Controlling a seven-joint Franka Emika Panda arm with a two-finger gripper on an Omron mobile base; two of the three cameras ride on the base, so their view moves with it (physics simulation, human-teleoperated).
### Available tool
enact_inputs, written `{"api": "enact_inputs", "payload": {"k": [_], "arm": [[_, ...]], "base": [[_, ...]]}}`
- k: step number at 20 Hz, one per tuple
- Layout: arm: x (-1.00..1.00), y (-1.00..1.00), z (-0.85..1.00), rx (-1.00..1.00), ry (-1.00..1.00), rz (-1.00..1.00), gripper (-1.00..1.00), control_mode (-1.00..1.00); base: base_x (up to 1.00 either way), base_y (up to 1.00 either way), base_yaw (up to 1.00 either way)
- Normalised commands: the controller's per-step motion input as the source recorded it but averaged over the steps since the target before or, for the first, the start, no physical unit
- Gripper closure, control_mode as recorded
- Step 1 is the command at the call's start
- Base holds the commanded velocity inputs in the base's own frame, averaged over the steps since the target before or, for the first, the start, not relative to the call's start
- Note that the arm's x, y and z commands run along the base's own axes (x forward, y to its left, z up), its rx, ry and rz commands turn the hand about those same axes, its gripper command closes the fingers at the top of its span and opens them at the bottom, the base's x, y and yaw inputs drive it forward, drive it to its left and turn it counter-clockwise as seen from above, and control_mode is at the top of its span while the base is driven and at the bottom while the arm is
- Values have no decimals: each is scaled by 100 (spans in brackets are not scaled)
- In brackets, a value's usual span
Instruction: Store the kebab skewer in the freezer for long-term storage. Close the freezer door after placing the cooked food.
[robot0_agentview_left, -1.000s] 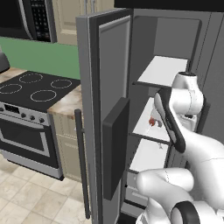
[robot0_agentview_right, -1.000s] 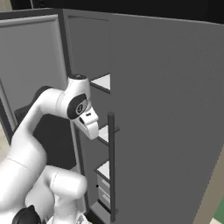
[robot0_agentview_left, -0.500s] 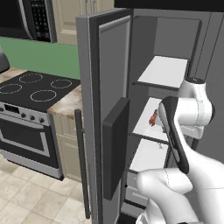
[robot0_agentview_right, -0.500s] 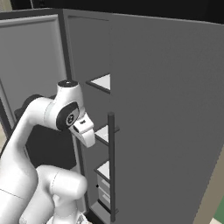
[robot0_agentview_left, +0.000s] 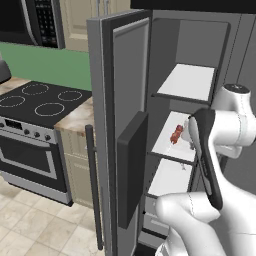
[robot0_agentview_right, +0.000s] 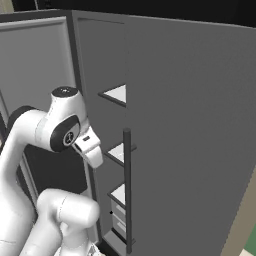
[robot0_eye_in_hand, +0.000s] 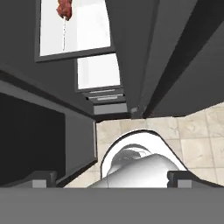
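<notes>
The kebab skewer lies flat on the smooth white middle shelf of the freezer, its reddish-brown meat chunks bunched at one end and its thin pale stick running along the shelf. The flat grey freezer door stands wide open. The gripper holds nothing, fingertips well apart, outside the shelves.

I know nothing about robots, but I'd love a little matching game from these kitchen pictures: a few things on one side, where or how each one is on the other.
Things:
1. kebab skewer
2. freezer door
3. gripper
4. stove

States or places:
a. swung open
b. lying on a white freezer shelf
c. left of the fridge, under the microwave
d. empty, fingers apart

Pairs: 1-b, 2-a, 3-d, 4-c
</notes>
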Motion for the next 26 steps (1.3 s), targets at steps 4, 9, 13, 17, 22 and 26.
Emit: {"api": "enact_inputs", "payload": {"k": [4, 9, 13, 17, 22, 26], "arm": [[-38, 11, 40, -10, 7, 14, -100, -100], [-54, 20, 2, -5, -1, 26, -100, -100], [-60, 24, 0, 0, -9, 25, -100, -100], [-24, 11, 0, -4, 0, 18, -100, -100], [0, 0, 0, -10, 2, 12, -100, -100], [0, 1, 0, -10, 0, 3, -100, -100]], "base": [[0, 0, 0], [0, 0, 0], [0, 0, 0], [0, 0, 0], [0, 0, 0], [0, 0, 0]]}}
